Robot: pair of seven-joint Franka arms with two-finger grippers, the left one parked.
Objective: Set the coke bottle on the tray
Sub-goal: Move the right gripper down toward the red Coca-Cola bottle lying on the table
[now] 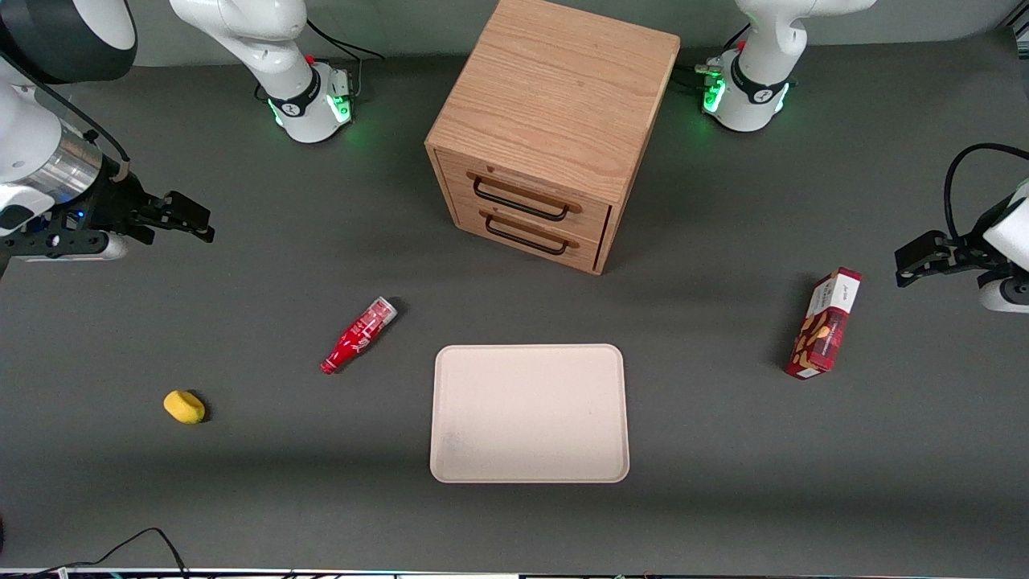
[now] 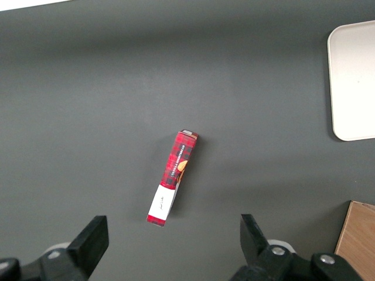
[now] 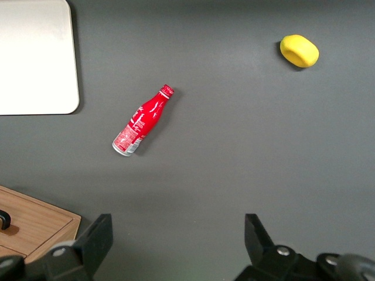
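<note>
Currently the hand [image 1: 189,219] is raised above the surface [image 1: 161,498] at the working arm's end, with its two fingers [image 3: 96,240] spread apart and nothing between them. No object touches the hand.

Nearest to the hand is the coke bottle [image 1: 358,334]. It lies on its side on the surface, nearer to the front camera than the hand and displaced from it toward the parked arm's end. Its red cap points toward the front camera; its silver-grey base points toward the wooden drawer cabinet [image 1: 551,133]. In the right wrist view the coke bottle [image 3: 142,121] lies well apart from both fingers.

A yellow rounded object [image 1: 184,407] rests on the surface, nearer to the front camera than both the hand and the bottle.

The tray [image 1: 529,413] lies flat just beside the bottle, not touching it, farther from the hand toward the parked arm's end. Nothing rests on the tray.

The cabinet stands above the tray in the front view; both drawers appear closed.

A red snack box [image 1: 824,324] lies farthest from the hand, toward the parked arm's end.
</note>
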